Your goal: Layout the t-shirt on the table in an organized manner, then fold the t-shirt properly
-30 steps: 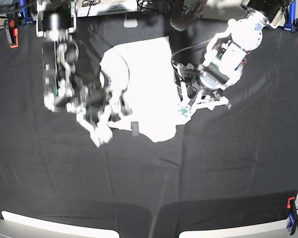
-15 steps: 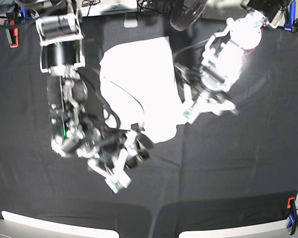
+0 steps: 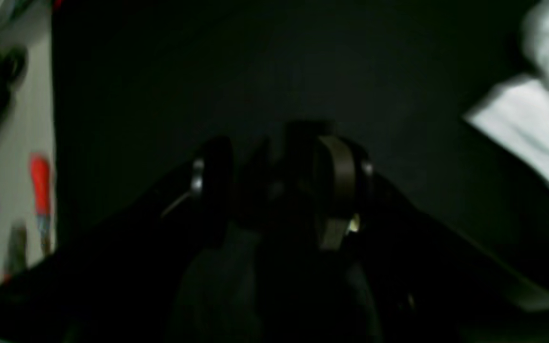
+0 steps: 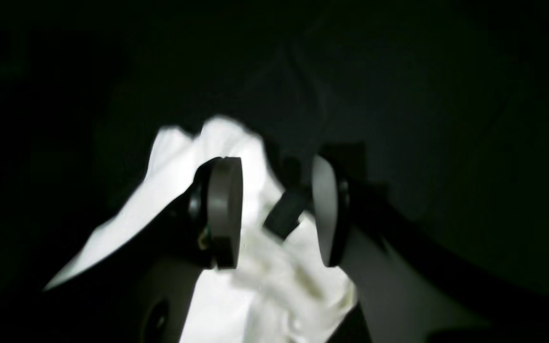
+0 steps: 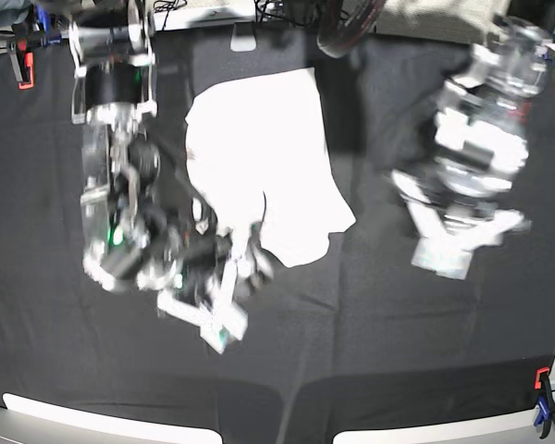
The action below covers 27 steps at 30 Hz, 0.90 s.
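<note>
Lying near desk (image 5: 370,370) far edge, white t-shirt (image 5: 259,148). Right tool (image 4: 274,212) gaping above shirt cloth, grasping nothing. Left tool (image 3: 281,186) blurry, grasping nothing.

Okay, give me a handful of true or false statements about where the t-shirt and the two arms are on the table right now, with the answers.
1. The t-shirt lies on the black table. True.
2. The t-shirt shows a colourful print. False: only plain white shows.
3. The left end effector rests on the shirt. False: it is over bare black cloth, apart from it.
4. The right end effector has open jaws with white fabric between them. True.
</note>
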{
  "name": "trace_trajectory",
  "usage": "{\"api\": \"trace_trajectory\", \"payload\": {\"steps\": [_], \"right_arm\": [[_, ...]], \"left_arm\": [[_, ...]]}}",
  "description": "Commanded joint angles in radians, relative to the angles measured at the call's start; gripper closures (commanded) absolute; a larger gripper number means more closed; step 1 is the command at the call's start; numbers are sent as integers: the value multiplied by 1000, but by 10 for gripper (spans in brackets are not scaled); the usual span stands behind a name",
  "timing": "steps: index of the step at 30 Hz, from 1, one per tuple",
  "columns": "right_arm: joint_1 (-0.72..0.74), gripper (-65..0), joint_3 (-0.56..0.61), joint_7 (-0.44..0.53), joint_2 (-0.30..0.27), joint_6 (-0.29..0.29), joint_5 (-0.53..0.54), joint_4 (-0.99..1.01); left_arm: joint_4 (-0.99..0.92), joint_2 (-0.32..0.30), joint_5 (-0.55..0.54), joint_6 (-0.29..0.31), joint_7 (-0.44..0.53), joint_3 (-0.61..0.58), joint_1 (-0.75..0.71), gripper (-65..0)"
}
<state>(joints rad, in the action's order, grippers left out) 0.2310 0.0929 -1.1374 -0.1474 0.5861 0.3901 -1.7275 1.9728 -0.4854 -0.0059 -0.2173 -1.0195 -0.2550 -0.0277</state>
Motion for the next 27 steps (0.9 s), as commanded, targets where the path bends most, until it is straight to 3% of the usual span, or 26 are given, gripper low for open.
{"api": "trace_trajectory", "payload": {"steps": [1, 4, 8, 16, 22, 27], "right_arm": [[5, -235, -16, 8, -2, 5, 13, -33], [-64, -235, -71, 7, -2, 5, 13, -80], [-174, -235, -178, 7, -2, 5, 13, -179], [-480, -235, -332, 7, -2, 5, 14, -363], [-712, -235, -350, 7, -2, 5, 13, -469], [-908, -235, -350, 7, -1, 5, 14, -550]], "left_arm": [[18, -17, -53, 30, 1, 55, -5, -258], [18, -40, -272, 171, -42, 199, -66, -249], [32, -82, -453, 267, -43, 354, -176, -249], [197, -86, -526, 365, -61, 575, -455, -249], [302, -86, -526, 426, -49, 684, -688, -249], [320, -85, -526, 439, -25, 748, -863, -249]]}}
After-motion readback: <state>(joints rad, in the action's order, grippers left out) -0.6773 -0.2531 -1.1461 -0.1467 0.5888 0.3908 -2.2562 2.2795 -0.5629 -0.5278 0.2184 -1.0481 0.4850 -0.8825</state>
